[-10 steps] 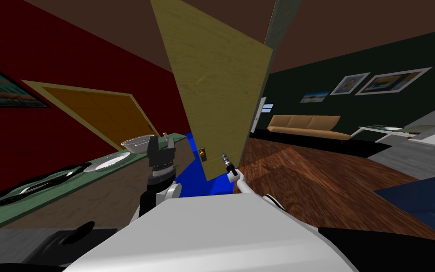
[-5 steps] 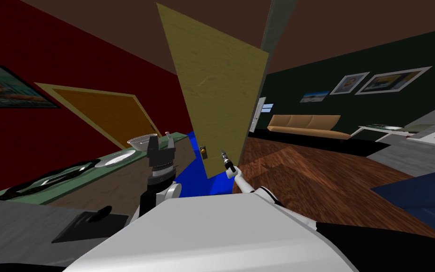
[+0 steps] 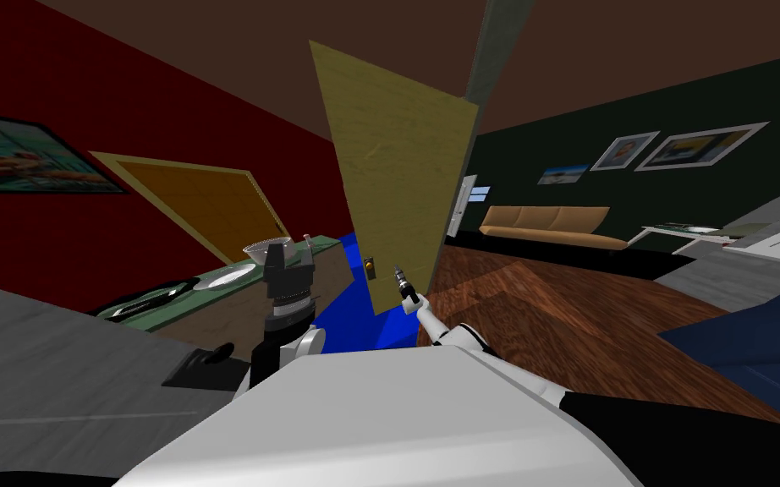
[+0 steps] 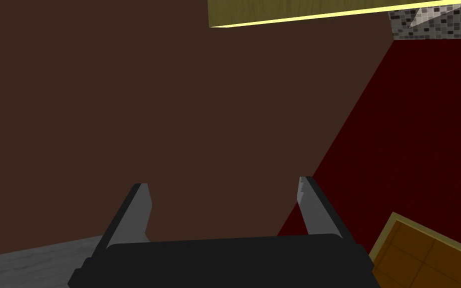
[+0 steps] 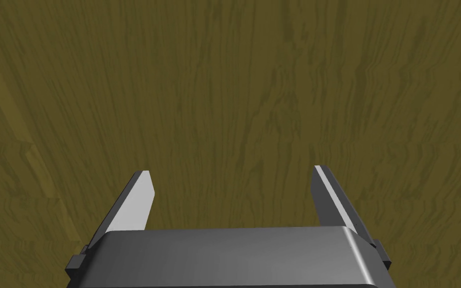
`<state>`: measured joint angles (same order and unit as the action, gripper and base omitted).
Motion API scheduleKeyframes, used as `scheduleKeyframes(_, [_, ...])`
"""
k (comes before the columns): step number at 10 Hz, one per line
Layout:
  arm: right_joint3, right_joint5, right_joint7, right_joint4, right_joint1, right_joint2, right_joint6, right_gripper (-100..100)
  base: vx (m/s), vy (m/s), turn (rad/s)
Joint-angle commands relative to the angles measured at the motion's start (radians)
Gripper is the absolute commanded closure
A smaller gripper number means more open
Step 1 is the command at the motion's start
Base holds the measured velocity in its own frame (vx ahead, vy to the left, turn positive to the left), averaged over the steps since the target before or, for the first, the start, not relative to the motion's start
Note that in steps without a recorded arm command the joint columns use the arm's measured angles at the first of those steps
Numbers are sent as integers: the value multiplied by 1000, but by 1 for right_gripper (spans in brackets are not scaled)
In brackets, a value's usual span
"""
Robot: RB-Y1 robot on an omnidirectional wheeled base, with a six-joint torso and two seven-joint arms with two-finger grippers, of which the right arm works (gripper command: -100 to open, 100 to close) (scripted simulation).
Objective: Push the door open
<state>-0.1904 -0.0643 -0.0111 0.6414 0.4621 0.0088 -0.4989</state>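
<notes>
Head view puts our right tool (image 3: pixel 398 275) at the lower part of the olive-yellow wood-grained door panel (image 3: pixel 397 169), just beside its small brass-coloured knob (image 3: pixel 370 267); the door stands ajar. Both this tool and our left tool (image 3: pixel 288 254) are spread wide, holding nothing. We judge the thin blades could skid across the flat face, snagging the knob or slipping past the free edge as it swings.

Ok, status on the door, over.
Right pincer open, facing the door beside its knob. Left pincer open, raised, off the door. Door ajar. Counter close on its left.
</notes>
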Motion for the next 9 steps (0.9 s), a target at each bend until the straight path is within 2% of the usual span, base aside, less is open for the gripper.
scheduleKeyframes(1, [9,-13,4,-31,33,14,-3,-100,-133,131,27])
scheduleKeyframes(4, [18,-27,7,-72,72,30,-8,-100,-124,132,22])
scheduleKeyframes(9, [21,-31,8,-83,82,35,-10,-100,-43,77,-11])
